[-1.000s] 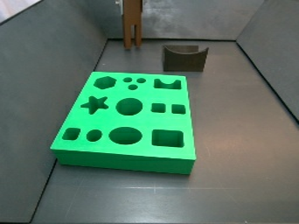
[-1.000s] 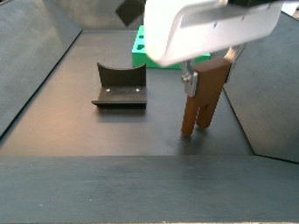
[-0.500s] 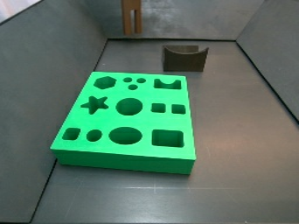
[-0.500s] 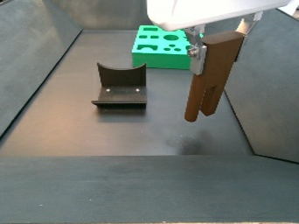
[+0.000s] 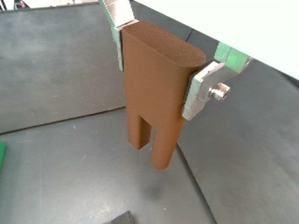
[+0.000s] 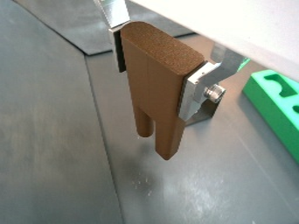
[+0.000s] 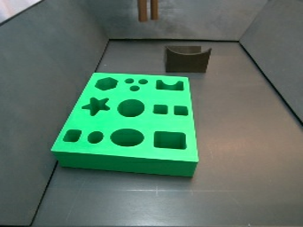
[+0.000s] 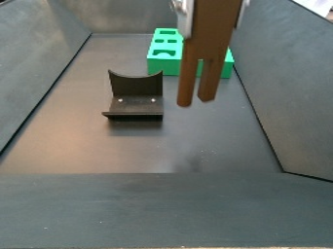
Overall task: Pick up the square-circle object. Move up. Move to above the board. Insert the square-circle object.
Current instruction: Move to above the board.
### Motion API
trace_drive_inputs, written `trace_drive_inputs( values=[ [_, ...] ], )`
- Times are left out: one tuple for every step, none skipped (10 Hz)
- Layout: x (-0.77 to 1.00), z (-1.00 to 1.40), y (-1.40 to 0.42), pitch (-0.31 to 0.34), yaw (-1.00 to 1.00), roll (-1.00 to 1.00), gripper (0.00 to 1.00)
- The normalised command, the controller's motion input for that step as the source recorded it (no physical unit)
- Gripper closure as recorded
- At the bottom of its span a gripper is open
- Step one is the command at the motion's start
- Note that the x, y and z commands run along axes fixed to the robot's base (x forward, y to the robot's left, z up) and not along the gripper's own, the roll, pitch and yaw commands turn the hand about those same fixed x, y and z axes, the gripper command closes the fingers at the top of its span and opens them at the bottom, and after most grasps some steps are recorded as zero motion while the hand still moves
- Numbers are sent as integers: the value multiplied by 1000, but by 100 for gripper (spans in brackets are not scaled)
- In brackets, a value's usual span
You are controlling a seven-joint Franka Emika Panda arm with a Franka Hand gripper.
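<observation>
You have the tall, narrow brown wood-coloured block with two prong-like legs, the square-circle object (image 5: 158, 92), pinched at its upper part in the gripper (image 5: 156, 68). In both wrist views a flat silver finger plate (image 6: 197, 87) presses against one narrow side of it, with a dark pad against the opposite side, and the two legs hang free below, clear of the dark grey floor (image 6: 70, 157). The slot between the legs runs up from the bottom end and the rounded top of the block sits between the jaws.

In a side view the square-circle object (image 8: 208, 51) hangs upright in mid-air, legs down, with floor showing beneath its tips; the gripper's fingers are mostly cut off at the top edge there. A squat dark grey-brown block with a curved notch on top (image 8: 132, 94) rests on the floor, lower than the object and off to one side of it. Farther back lies the large bright green slab with cut-out holes, the board (image 8: 166, 54), partly hidden behind the held piece.

In a side view from the opposite end, the board (image 7: 130, 120) lies nearest, flat on the floor, its star, hexagon, circle, square and oval holes all unfilled. The notched block (image 7: 187, 58) stands beyond it, apart from it. Only the leg tips of the square-circle object (image 7: 147, 10) show at the top edge, high above the far end.
</observation>
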Motion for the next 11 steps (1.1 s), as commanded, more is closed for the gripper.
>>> trace_drive_inputs(
  values=[
    [63,510,-35,70,21,49,100],
    [19,362,-21,73,27,56,100],
    [8,215,-17,74,26,68,100],
    [-18,174,-1000,130,-1000,-11,100],
    [-16,165,-1000,130,-1000,-9,100],
    [-27,173,-1000,114,-1000,-8,100],
    [-27,170,-1000,110,-1000,-35,100],
    [-24,172,-1000,126,-1000,-37,100],
    [-25,174,-1000,102,-665,-40,100],
    [-26,178,-1000,81,-429,-47,100],
    [-24,181,-1000,59,-208,-48,100]
  ],
)
